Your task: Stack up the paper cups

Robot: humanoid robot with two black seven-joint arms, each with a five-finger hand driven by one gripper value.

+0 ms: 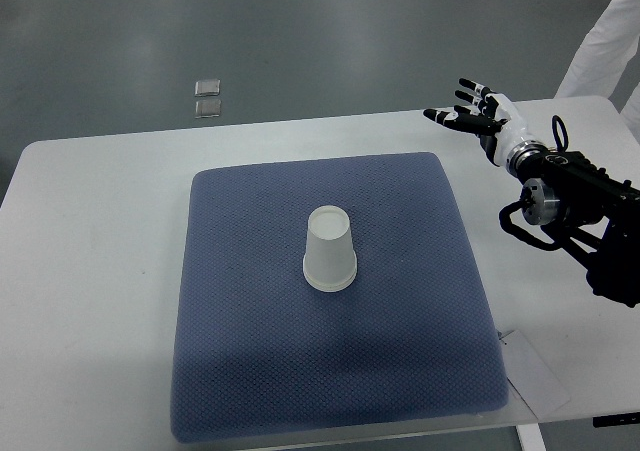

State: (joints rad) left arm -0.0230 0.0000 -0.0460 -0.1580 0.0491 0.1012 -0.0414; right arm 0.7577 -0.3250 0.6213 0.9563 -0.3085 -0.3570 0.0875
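Fingers: the right hand sits in the upper right of the frame with its dark-tipped fingers spread and held flat; nothing is between them.
Arm: the black forearm comes in from the right edge and crosses the bare table beside the pad; the left arm is not in view.
Cup position: one paper cup stands mouth down near the middle of the blue pad, well apart from the hand.
Cup look: white, tapered, base up, rim flat on the fabric; it may be more than one cup nested together, but I cannot tell. It looks light and thin-walled.
Risk, tipping: a sideways approach from the upper right could knock it over, since it is light and sits on soft cloth.
Risk, crushing: a hard squeeze would probably dent the wall and spoil nesting.
Risk, task: no second loose cup shows in the frame, so what would be stacked is unclear.
Bystander: a person's white sleeve is at the upper right edge, behind the hand.
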